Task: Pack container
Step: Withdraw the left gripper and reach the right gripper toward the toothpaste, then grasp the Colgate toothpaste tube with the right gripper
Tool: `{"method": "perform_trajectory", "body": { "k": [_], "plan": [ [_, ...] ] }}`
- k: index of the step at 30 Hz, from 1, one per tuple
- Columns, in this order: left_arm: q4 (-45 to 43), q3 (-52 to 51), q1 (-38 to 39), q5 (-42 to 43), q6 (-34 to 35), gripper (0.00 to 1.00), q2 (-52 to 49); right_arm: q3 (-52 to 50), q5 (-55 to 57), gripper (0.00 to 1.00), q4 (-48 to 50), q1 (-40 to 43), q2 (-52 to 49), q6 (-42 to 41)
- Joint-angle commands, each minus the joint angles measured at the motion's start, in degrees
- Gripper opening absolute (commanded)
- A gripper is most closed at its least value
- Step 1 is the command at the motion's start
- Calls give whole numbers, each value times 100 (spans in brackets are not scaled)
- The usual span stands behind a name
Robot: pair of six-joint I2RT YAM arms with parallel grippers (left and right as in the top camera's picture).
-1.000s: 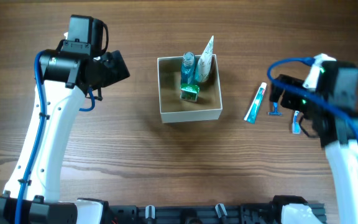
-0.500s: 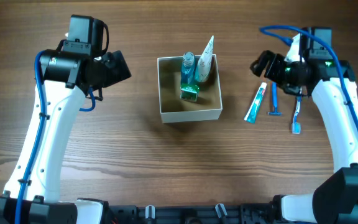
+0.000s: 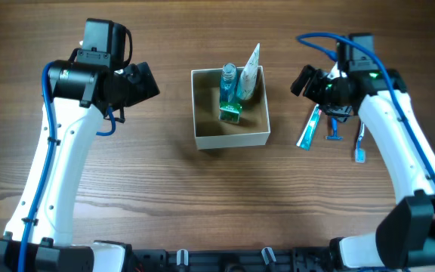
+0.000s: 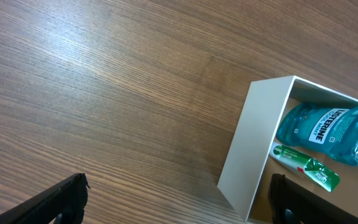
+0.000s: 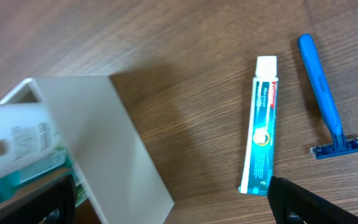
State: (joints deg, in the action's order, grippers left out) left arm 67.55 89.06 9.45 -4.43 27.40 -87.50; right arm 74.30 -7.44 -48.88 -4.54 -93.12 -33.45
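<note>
The right claw (image 3: 305,79) hovers with its two fingers spread wide and nothing between them, over the table (image 3: 202,196) just beside the right wall of the box (image 3: 232,139). Its wrist camera looks down on the toothpaste (image 5: 261,127), which lies flat with its cap pointing away from the robot. That tube appears to be the next item marked for packing, and the wide spread would let the fingers straddle its narrow body.

Just right of the toothpaste, and not touching it, lies a blue razor (image 5: 328,102) with its head nearest the robot. Beyond that is a toothbrush (image 3: 360,145), partly under the arm in the overhead view. All three lie in a loose row on the right arm's side, likely the reason this arm does the fetching.

The box stands upright and open-topped at mid-table, between the two arms. A mouthwash bottle (image 3: 228,81), a white tube (image 3: 249,72) propped in the far right corner and a small green-and-white pack (image 3: 231,112) are bunched toward its far side. The near and left floor is bare, seemingly kept for the long, flat items outside.

The left claw (image 3: 143,81), equally open and empty, hangs left of the box and apart from it, apparently parked out of the way. By this count the packing looks about half done.
</note>
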Motion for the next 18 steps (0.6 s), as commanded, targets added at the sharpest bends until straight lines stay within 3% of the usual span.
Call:
{"method": "perform_trajectory", "body": {
  "k": [1, 18],
  "plan": [
    [26, 42, -24, 96, 7, 93, 50, 105, 457, 100, -22, -33, -348, -254],
    [26, 42, -26, 94, 7, 94, 50, 101, 667, 100, 157, -22, -1167, 774]
  ]
}}
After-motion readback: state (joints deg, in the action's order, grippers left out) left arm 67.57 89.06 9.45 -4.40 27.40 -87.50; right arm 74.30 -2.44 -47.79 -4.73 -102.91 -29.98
